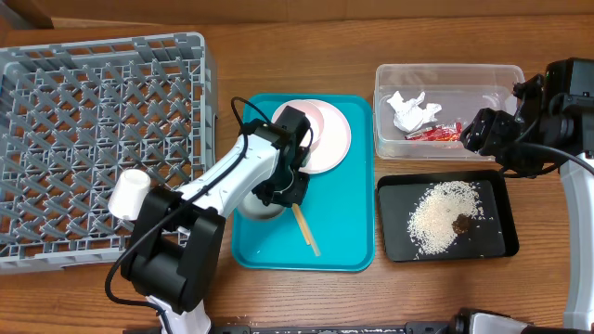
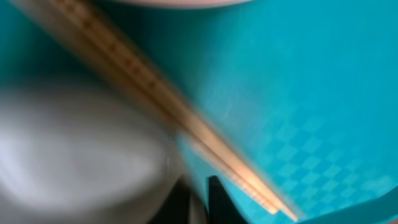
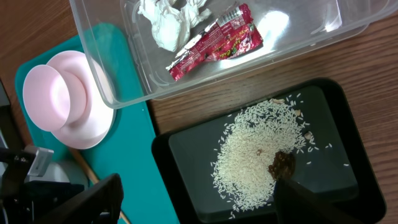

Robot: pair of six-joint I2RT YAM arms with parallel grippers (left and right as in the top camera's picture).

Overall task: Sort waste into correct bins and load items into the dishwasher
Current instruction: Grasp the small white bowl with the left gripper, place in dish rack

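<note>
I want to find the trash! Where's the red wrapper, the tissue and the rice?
red wrapper point(image 3: 214, 46): right wrist view, middle of its crinkly face.
tissue point(image 3: 171, 23): right wrist view, its crumpled middle.
rice point(image 3: 249, 155): right wrist view, centre of the pile.

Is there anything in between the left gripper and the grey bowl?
Nothing visible. The left gripper hangs right over the pale grey bowl on the teal tray. The wooden chopsticks lie close beside the bowl, not between the two. The blurred wrist view does not show whether they touch it.

wrapper point(image 3: 214, 43) — red; bowl point(image 3: 53, 96) pink; tray point(image 2: 298, 124) — teal, checkered; rack point(image 1: 93, 139) grey lattice
</note>
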